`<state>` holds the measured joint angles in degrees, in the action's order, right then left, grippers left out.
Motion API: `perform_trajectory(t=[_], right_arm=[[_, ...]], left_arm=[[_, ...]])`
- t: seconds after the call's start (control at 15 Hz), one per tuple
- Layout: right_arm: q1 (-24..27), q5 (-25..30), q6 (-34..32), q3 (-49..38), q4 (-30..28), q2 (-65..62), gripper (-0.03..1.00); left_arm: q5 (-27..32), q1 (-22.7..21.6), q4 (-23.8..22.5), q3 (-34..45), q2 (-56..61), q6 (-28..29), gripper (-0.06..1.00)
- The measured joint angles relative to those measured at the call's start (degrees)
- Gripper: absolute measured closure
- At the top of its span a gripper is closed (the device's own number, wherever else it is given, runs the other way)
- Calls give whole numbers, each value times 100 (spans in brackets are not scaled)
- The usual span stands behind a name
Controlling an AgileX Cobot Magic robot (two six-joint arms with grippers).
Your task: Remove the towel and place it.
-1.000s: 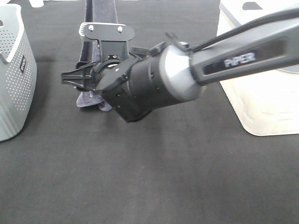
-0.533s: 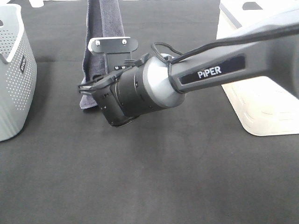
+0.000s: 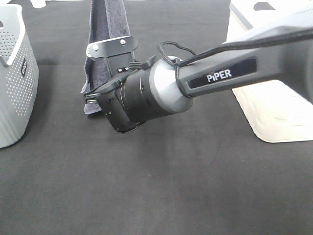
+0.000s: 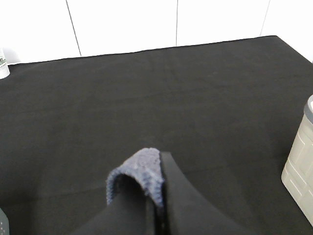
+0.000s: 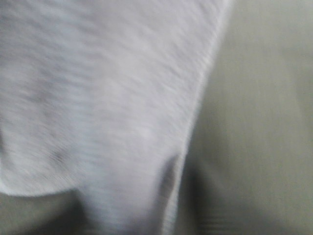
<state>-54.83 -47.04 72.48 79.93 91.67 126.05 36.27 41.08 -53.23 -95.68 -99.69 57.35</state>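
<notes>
The greyish-lavender microfibre towel (image 3: 105, 24) hung as a narrow vertical strip near the grey perforated plastic basket (image 3: 17, 73), to the basket's right in the high view. Its top fold was pinched between the closed fingers of the left gripper (image 4: 159, 183). Compared with a second before, the right gripper (image 3: 89, 96), reaching toward the basket, had narrowed its wide jaws onto the towel's lower edge, and its silver two-screw bracket (image 3: 111, 46) had tilted.

Blurred towel (image 5: 98, 107) up close
The pale lavender-grey cloth fills most of the view; its lighter edge runs beside a plain grey-green surface (image 5: 259, 122).
</notes>
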Motion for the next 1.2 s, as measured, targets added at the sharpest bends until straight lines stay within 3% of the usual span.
perform_trajectory(t=[0.07,0.13,0.27,0.6,0.87,1.2], right_arm=[[0,6,0,0,-86,0,89],[0,46,11,0,-109,0,95],[0,367,470,0,-80,0,95],[34,1536,2830,-34,773,-602,95],[304,1965,3449,-762,819,-1553,95],[1249,4704,3042,-1644,848,-2504,95]], left_arm=[[0,0,6,0,0,0,94],[0,0,52,0,0,0,94],[-23,0,103,0,0,0,94],[-286,-6,115,0,0,0,94],[-476,-6,132,0,229,0,94],[-636,-6,212,0,516,-281,94]])
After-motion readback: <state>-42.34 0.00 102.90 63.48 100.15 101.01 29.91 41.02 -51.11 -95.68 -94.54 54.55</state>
